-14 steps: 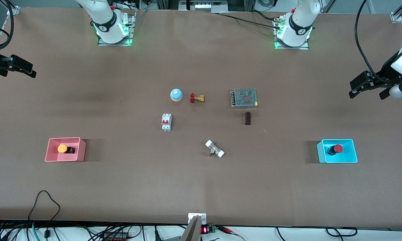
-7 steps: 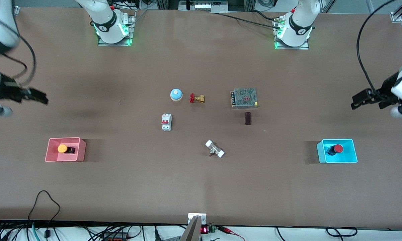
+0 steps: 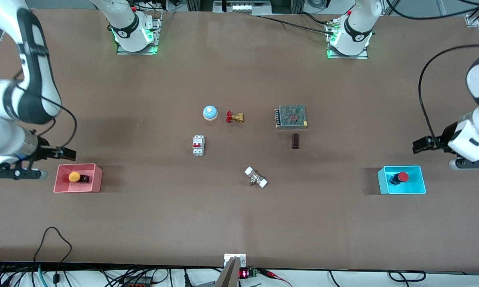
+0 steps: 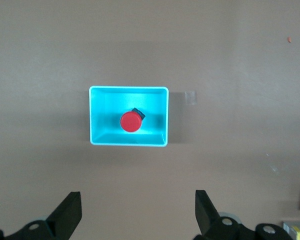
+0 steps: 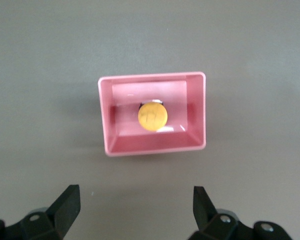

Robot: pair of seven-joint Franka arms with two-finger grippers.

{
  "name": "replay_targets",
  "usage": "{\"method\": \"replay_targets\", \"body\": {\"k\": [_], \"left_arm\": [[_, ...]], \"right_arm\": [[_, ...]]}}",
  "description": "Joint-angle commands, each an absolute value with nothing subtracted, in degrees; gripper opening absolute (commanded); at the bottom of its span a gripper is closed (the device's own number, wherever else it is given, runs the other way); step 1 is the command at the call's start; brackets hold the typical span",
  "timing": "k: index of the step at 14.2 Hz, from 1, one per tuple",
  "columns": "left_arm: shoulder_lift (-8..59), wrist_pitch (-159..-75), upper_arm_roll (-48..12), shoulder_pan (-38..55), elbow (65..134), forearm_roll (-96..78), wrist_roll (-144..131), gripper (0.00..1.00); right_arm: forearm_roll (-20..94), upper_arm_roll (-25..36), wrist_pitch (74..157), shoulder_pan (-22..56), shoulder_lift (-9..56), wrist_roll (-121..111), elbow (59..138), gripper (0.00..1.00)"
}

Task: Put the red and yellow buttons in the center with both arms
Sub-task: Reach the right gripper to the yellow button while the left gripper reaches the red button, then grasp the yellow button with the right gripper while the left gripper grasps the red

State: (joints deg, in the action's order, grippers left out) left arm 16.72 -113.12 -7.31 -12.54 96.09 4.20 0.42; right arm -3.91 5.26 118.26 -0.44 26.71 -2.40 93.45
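My left tool and right tool, both spread, could bump the cyan tray or pink tray walls and miss the red button and yellow button.

Red button: round red mushroom cap on a short black body, standing upright inside the cyan tray, near the table edge at the left arm's end.
Yellow button: round yellow-orange cap on a short black body, standing upright inside the pink tray, near the table edge at the right arm's end.
Center: plain matte brown tabletop, holding neither button.
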Motion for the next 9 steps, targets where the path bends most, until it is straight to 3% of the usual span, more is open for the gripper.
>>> {"method": "replay_targets", "body": {"k": [1, 9], "left_arm": [[20.73, -117.05, -7.47, -14.06, 95.27, 5.36, 1.05, 1.0], [30.93, -127.43, -7.3, -15.2, 95.27, 5.45, 2.46, 1.0]], "right_arm": [[-4.75, 5.27, 122.41, -0.97, 31.72, -4.47, 90.79, 1.0], [-3.87, 5.19, 131.22, -2.9, 39.02, -7.65, 90.44, 1.0]]}}
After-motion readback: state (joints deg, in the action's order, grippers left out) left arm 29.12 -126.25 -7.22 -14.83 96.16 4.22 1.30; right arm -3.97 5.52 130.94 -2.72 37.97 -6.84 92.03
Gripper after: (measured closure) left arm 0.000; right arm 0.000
